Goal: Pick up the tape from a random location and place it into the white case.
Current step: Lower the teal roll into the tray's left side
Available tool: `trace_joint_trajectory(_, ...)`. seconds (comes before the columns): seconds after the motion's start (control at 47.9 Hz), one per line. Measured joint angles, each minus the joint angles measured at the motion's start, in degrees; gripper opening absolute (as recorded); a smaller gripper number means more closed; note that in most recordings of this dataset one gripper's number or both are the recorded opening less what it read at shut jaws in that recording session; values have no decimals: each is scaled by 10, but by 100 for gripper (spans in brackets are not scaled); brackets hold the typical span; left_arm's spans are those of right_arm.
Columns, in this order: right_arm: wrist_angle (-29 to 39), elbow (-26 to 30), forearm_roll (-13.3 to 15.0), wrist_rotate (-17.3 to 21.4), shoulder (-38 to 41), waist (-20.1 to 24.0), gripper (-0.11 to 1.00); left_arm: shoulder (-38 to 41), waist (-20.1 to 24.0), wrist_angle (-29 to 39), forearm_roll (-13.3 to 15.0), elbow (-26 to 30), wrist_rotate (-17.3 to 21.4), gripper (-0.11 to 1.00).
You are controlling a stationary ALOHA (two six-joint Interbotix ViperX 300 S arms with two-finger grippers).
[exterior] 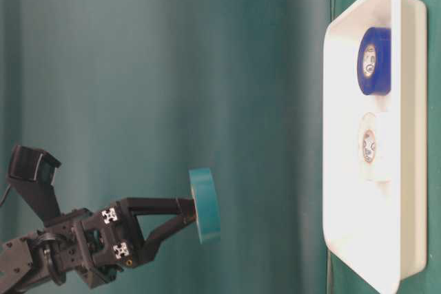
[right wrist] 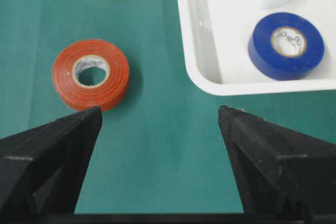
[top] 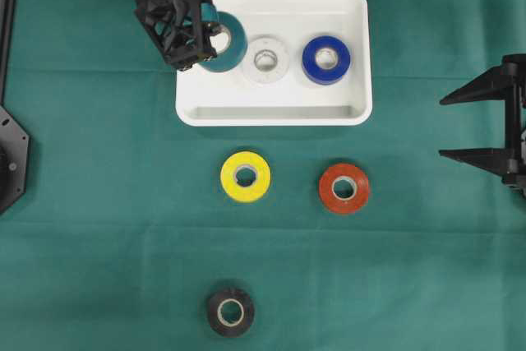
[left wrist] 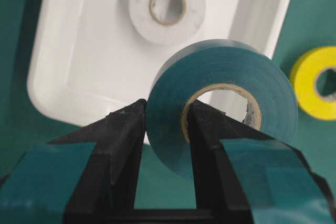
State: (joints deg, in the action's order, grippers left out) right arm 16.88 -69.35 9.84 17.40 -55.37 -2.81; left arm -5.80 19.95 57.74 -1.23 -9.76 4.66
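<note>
My left gripper (top: 205, 39) is shut on a teal tape roll (top: 233, 47), one finger through its core and the other on its outer face (left wrist: 220, 77). It holds the roll roughly level in the air above the left end of the white case (top: 271, 113), clear of the case floor (exterior: 413, 191). A white roll (top: 279, 67) and a blue roll (top: 312, 63) lie flat inside the case. My right gripper (top: 448, 127) stands open at the right edge of the table with nothing between its fingers (right wrist: 160, 111).
On the green cloth in front of the case lie a yellow roll (top: 259, 187), a red roll (top: 329, 191) and, nearer the front edge, a black roll (top: 215, 311). The red roll (right wrist: 113, 80) lies just ahead of my right gripper's left finger.
</note>
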Motion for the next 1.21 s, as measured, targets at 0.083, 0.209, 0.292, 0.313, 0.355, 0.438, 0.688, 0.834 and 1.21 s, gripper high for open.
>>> trace_joint_trajectory(0.083, 0, 1, 0, 0, 0, 0, 87, 0, 4, 1, 1, 1, -1, 19)
trace_joint_trajectory(0.209, 0, 0, 0, 0, 0, 0, 87, 0, 8, 2, 0, 1, -1, 19)
trace_joint_trajectory(0.292, 0, 0, -1, 0, 0, 0, 87, 0, 7, 4, 1, 0, -2, 19)
trace_joint_trajectory(0.313, 0, 1, 0, 0, 0, 0, 87, 0, 7, 4, 0, 0, -2, 19)
trace_joint_trajectory(0.355, 0, 1, 0, 0, 1, 0, 87, 0, 7, 4, 1, 0, -2, 19)
trace_joint_trajectory(0.438, 0, 1, 0, 0, 0, 0, 87, 0, 7, 5, 1, 0, -2, 19)
trace_joint_trajectory(0.688, 0, 0, 0, 0, 1, 0, 87, 0, 8, 6, 0, 0, -2, 19)
trace_joint_trajectory(0.834, 0, 1, 0, 0, 0, 0, 87, 0, 7, 6, 0, 1, -2, 19)
trace_joint_trajectory(1.21, 0, 1, 0, 0, 0, 0, 87, 0, 7, 6, 0, 0, -2, 19)
